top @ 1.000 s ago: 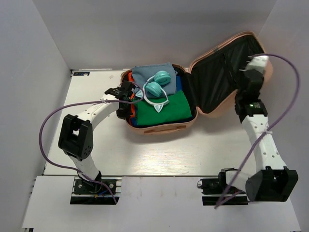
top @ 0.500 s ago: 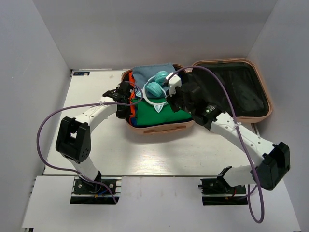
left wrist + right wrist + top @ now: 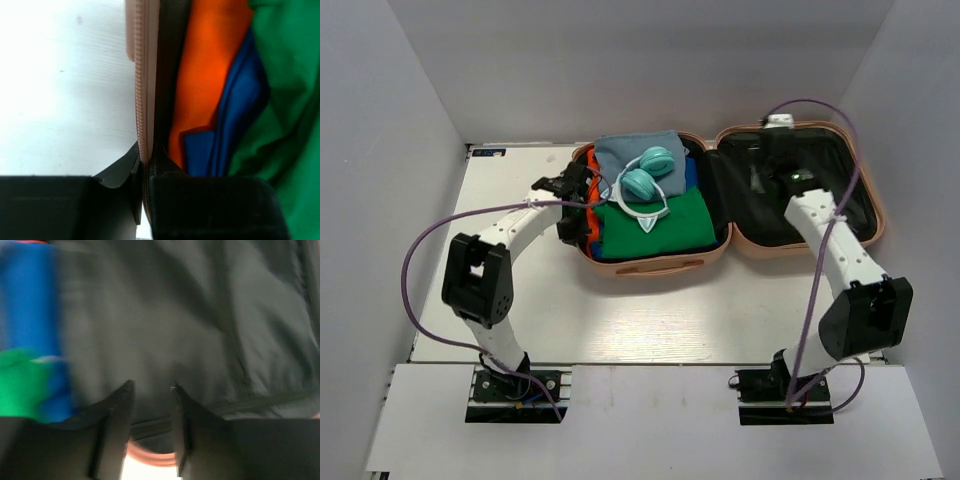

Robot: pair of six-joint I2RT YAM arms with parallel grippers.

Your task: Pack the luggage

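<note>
The pale pink luggage (image 3: 655, 267) lies open on the table, its black-lined lid (image 3: 850, 215) flat to the right. Its base holds a green cloth (image 3: 655, 225), a grey-blue cloth (image 3: 625, 150), orange and blue cloths, and teal headphones (image 3: 642, 180). My left gripper (image 3: 578, 195) is shut on the luggage's left rim; in the left wrist view the left gripper (image 3: 145, 165) pinches the pink zipper edge (image 3: 141, 75) beside orange cloth (image 3: 210, 75). My right gripper (image 3: 765, 160) hovers over the lid on its hinge side. In the right wrist view the right gripper (image 3: 152, 386) is open and empty above the black lining (image 3: 200, 315).
The white table (image 3: 520, 290) is enclosed by grey walls on the left, back and right. The lid's far right corner sits close to the right wall. Purple cables loop off both arms.
The lid, tilted up a second ago, now lies flat. My right arm swung from the lid to the clothes and back over the lid. My left gripper stayed on the rim.
</note>
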